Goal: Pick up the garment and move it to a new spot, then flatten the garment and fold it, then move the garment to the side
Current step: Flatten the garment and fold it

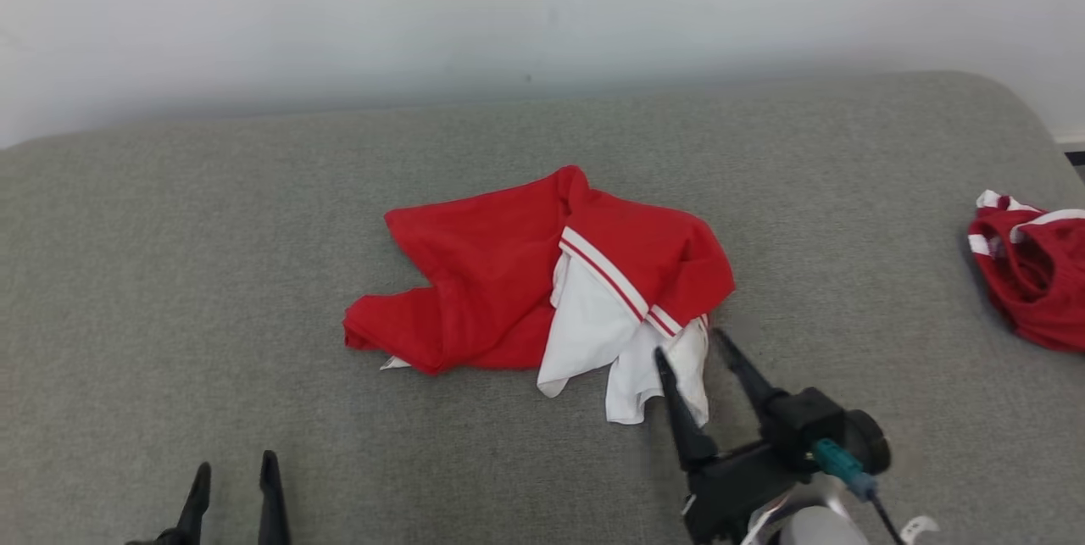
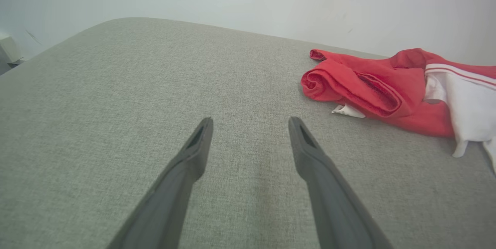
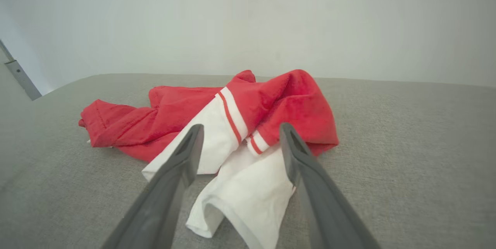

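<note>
A crumpled red garment (image 1: 509, 265) with white sleeves and red-and-white trim lies in the middle of the grey cushioned surface (image 1: 212, 274). My right gripper (image 1: 688, 342) stands open just above its near white edge, fingers straddling the white cloth without holding it. In the right wrist view the garment (image 3: 271, 105) lies right ahead of the right gripper (image 3: 239, 129), the white part between the spread fingers. My left gripper (image 1: 235, 469) rests open at the lower left, well away from the cloth. The left wrist view shows the left gripper (image 2: 250, 123) over bare fabric, the garment (image 2: 387, 90) off to its right.
A second red garment with white stripes (image 1: 1030, 269) lies bunched at the right edge of the surface. A pale wall (image 1: 509, 11) runs behind the far edge. Bare grey fabric stretches to the left and in front of the red garment.
</note>
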Robot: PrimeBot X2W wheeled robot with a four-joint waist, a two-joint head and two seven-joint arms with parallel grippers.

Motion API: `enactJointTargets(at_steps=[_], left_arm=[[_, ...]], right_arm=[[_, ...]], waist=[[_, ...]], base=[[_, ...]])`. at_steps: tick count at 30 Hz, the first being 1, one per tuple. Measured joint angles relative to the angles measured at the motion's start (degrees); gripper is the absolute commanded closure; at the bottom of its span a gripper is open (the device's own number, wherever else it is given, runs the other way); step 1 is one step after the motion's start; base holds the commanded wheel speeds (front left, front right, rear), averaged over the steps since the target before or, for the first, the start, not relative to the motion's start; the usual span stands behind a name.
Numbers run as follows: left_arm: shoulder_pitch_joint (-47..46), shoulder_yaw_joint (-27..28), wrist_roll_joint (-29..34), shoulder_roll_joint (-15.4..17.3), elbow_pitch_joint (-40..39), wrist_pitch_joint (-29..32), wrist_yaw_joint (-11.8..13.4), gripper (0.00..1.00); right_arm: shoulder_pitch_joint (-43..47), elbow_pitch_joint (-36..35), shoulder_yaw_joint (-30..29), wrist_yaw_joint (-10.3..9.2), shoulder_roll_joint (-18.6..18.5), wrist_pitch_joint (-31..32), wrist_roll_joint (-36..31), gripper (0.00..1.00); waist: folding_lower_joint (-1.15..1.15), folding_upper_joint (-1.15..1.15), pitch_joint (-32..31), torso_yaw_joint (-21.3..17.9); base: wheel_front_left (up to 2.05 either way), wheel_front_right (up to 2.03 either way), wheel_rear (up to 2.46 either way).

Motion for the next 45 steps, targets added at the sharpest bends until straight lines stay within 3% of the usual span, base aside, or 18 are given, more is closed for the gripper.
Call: enactJointTargets(at_steps=[5, 13, 21, 32, 33, 35, 36, 45], left_arm=[[-0.76, -3.02, -1.72, 0.00, 1.52, 0.00, -0.08, 0.00], [-1.21, -3.27, -2.21, 0.02, 1.97, 0.00, -0.07, 0.00], [-1.26, -4.33, -3.56, 0.03, 1.81, 0.00, -0.07, 0.00], [-2.79, -5.86, -4.48, 0.02, 1.75, 0.00, -0.04, 0.00], [-2.78, -5.79, -4.63, 0.03, 1.82, 0.00, -0.04, 0.00], [-2.75, -5.80, -4.83, 0.03, 2.01, 0.00, -0.04, 0.00], [-2.75, -5.84, -4.87, 0.02, 2.03, 0.00, -0.04, 0.00], [-2.54, -6.03, -5.33, 0.02, 2.37, 0.00, 0.20, 0.00]], right_arm=[[-2.43, 4.25, 6.81, 0.00, 0.04, 0.01, 1.86, 0.00], [-5.09, 11.99, 11.20, 0.00, 0.03, 0.00, 3.48, 0.00], [-5.94, 16.59, 11.05, 0.00, 0.05, 0.00, 4.63, 0.00], [-8.76, 17.33, 8.32, 0.00, 0.02, 0.00, 5.41, 0.00], [-8.76, 17.26, 8.32, 0.00, 0.03, -0.01, 5.39, 0.15], [-8.77, 17.05, 8.32, 0.00, 0.03, 0.00, 5.38, 0.84], [-8.75, 16.61, 8.24, 0.00, 0.02, 0.00, 5.48, 1.00], [-8.35, 7.64, 6.91, 0.00, 0.03, 0.00, 10.22, 1.00]], waist=[[0.00, 0.00, 0.76, 2.32], [0.00, 0.00, 1.63, 6.93], [0.00, 0.00, 3.14, 9.19], [0.00, 0.00, 5.15, 11.15], [0.00, 0.00, 5.22, 11.22], [0.00, 0.00, 5.32, 11.26], [0.00, 0.00, 5.35, 11.24], [-0.01, 0.00, 4.50, 10.00]], base=[[0.00, 0.00, 0.00], [0.00, 0.00, 0.00], [0.00, 0.00, 0.00], [0.00, 0.00, 0.00], [0.00, 0.00, 0.00], [0.00, 0.00, 0.00], [0.00, 0.00, 0.00], [0.00, 0.00, 0.00]])
